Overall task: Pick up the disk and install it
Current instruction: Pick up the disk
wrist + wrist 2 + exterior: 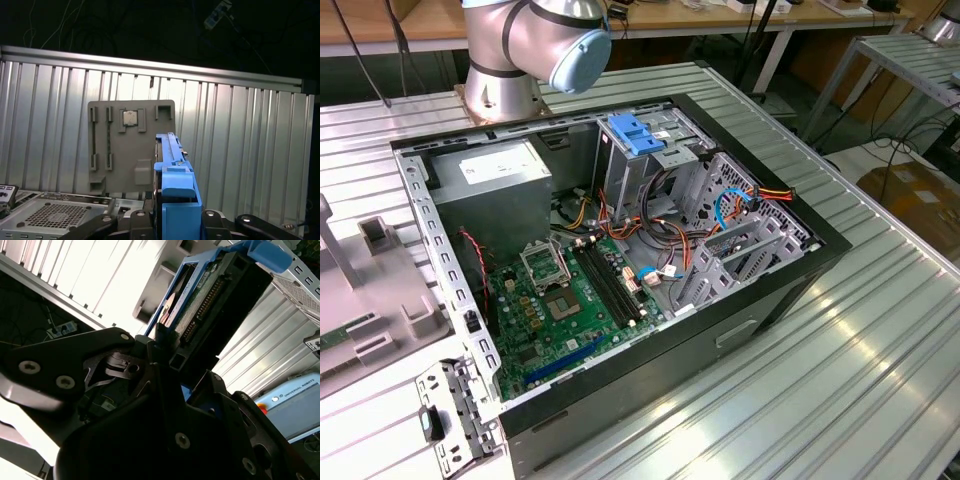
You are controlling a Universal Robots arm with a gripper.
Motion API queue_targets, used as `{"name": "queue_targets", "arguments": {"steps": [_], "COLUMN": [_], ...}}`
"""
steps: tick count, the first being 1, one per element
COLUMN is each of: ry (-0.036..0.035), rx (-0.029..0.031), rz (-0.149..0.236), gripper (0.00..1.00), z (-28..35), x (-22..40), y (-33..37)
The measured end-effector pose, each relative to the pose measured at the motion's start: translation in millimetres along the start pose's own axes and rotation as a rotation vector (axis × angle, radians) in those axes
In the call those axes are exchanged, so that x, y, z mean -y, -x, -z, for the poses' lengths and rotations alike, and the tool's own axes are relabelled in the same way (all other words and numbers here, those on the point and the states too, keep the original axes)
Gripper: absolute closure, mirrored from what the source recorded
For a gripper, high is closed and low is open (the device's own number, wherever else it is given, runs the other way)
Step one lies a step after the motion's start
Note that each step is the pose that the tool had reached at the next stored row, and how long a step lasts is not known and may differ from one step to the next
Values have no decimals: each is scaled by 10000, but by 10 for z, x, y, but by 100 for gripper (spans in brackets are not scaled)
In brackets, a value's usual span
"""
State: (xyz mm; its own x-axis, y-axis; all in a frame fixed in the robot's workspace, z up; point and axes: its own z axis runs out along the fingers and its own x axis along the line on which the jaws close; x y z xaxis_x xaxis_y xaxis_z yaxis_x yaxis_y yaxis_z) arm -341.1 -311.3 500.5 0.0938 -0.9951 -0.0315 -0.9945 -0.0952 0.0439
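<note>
The disk (210, 300), a grey drive in a bright blue carrier, is held in the air with my gripper (162, 352) shut on one end of it. In the first wrist view the disk (174, 170) stands edge-on between the black fingers (216, 220), and my gripper (175, 222) clamps its blue end. Below it lie the ribbed metal table and a grey fixture plate (131, 145). In the exterior view the open computer case (610, 250) lies on the table, with a metal drive cage (640, 175) topped by a fixed blue bracket (635, 133).
The arm's base (520, 50) stands behind the case. A grey fixture (370, 290) sits at the exterior view's left. Inside the case are a power supply (490, 185), a motherboard (560, 300) and loose cables (720, 215). A perforated case corner (55, 212) shows beside the gripper.
</note>
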Motion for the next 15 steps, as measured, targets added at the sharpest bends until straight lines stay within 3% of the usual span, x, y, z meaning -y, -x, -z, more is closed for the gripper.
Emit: {"name": "queue_targets", "arguments": {"steps": [15], "ry": [-1], "rx": [0], "rz": [0], "gripper": [64], "z": [3], "x": [51], "y": [-36]}}
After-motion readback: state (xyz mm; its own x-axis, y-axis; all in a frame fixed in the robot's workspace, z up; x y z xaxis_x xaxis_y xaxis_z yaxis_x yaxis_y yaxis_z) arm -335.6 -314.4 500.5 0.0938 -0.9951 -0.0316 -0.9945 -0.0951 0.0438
